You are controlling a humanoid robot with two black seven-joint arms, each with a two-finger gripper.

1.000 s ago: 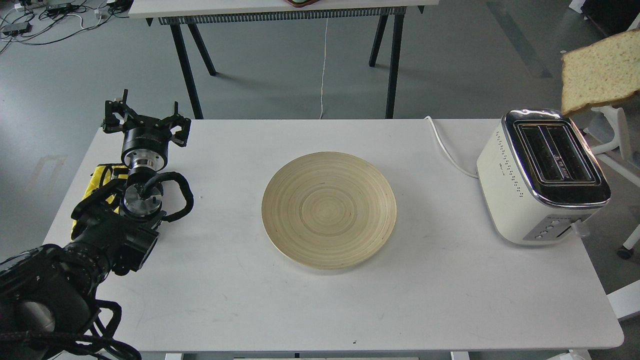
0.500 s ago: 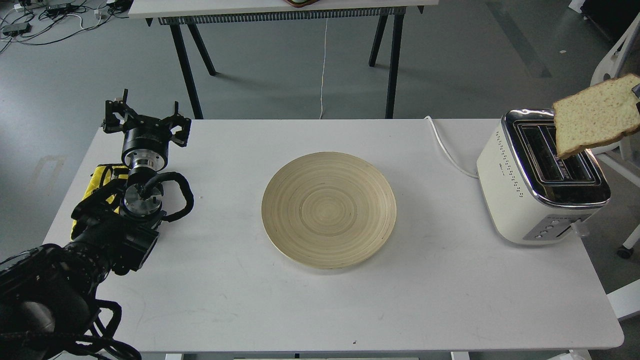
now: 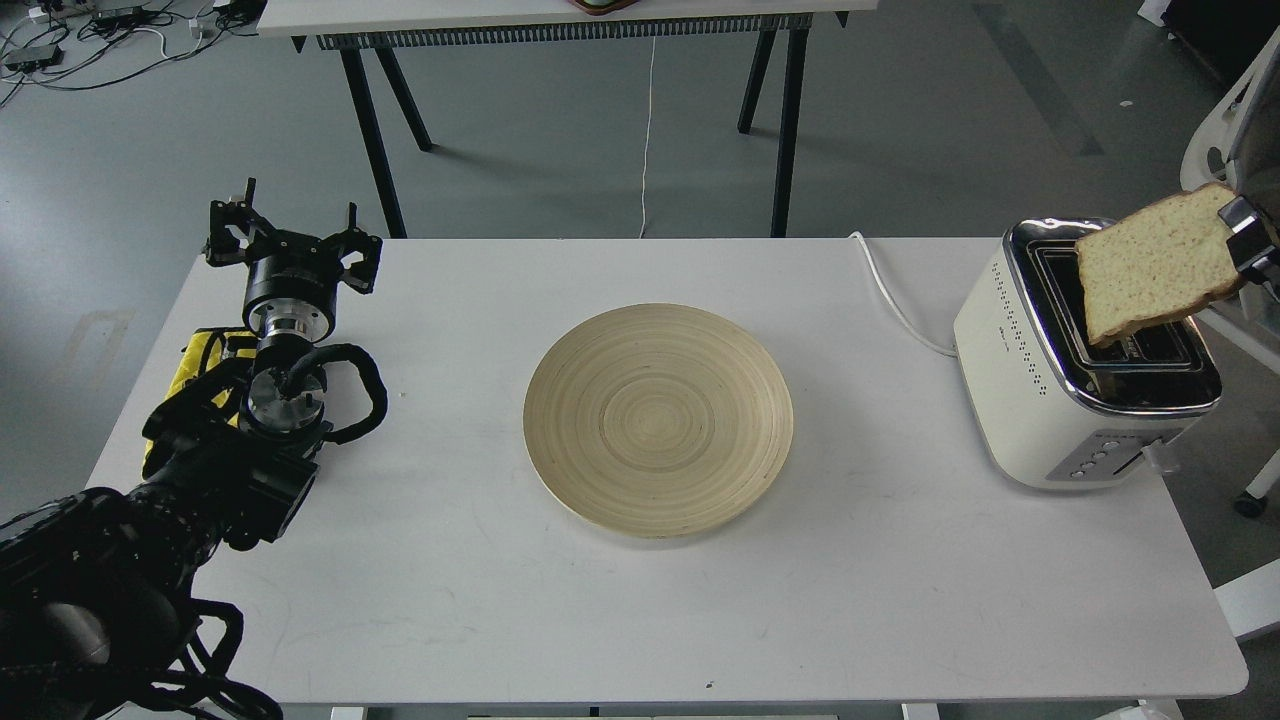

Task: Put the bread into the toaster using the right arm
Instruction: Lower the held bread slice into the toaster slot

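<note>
A slice of brown bread (image 3: 1150, 265) hangs tilted just above the slots of the cream and chrome toaster (image 3: 1060, 380) at the table's right end. Its lower corner is over the left slot. My right gripper (image 3: 1245, 240) grips the bread's right edge at the frame's right border; only its fingertip part shows. My left gripper (image 3: 292, 243) is open and empty at the table's far left, fingers spread, far from the toaster.
An empty round wooden plate (image 3: 658, 418) lies mid-table. The toaster's white cord (image 3: 895, 300) runs back over the table's far edge. A yellow object (image 3: 198, 362) lies under my left arm. A second table (image 3: 560, 20) stands behind.
The bread has come down and to the left, from high above the toaster's right side to just over its slots. My right gripper has come into view. The left arm has not moved.
</note>
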